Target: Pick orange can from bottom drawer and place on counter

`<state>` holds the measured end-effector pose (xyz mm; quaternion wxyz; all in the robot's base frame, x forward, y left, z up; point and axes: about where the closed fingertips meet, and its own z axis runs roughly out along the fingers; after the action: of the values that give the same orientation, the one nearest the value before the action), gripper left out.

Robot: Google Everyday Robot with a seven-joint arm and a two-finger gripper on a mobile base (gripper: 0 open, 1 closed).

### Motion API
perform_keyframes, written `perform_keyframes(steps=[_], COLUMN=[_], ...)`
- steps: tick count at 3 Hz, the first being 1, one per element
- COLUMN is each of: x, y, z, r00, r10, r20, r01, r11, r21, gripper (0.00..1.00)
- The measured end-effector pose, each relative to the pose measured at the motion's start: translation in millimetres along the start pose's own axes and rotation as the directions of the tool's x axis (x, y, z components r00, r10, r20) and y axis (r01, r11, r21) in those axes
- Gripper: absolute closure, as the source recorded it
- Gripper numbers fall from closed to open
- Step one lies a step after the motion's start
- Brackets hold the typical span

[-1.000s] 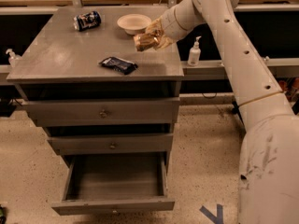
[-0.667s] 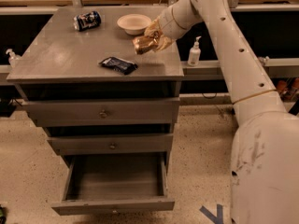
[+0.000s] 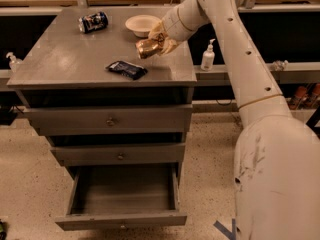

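My gripper (image 3: 156, 42) is shut on the orange can (image 3: 147, 47) and holds it on its side just above the right part of the grey counter (image 3: 65, 61), in front of the bowl. The can is shiny orange-gold with its end facing left. The bottom drawer (image 3: 122, 219) stands pulled open at the foot of the cabinet and nothing shows inside it.
A white bowl (image 3: 142, 23) sits at the counter's back, a dark blue can (image 3: 93, 22) lies at the back left, and a flat dark blue packet (image 3: 127, 69) lies near the front. A white pump bottle (image 3: 207, 56) stands on the ledge to the right. My arm spans the right side.
My gripper with the orange can has moved left over the counter and dipped slightly lower. The drawer and the things on the counter have not moved.
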<state>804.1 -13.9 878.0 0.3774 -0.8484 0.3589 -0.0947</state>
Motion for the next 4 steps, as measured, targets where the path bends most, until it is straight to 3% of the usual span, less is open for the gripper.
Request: perform_keyframes(steps=[3, 4], x=[-4.0, -5.3], y=[-0.1, 0.3], z=[12.7, 16.3], r00=[1.000, 1.000], r10=[0.000, -0.001], r20=[0.015, 0.019], r01=[0.000, 0.001], r11=[1.0000, 1.0000], r21=[-0.004, -0.006], gripper=[0.12, 0.00])
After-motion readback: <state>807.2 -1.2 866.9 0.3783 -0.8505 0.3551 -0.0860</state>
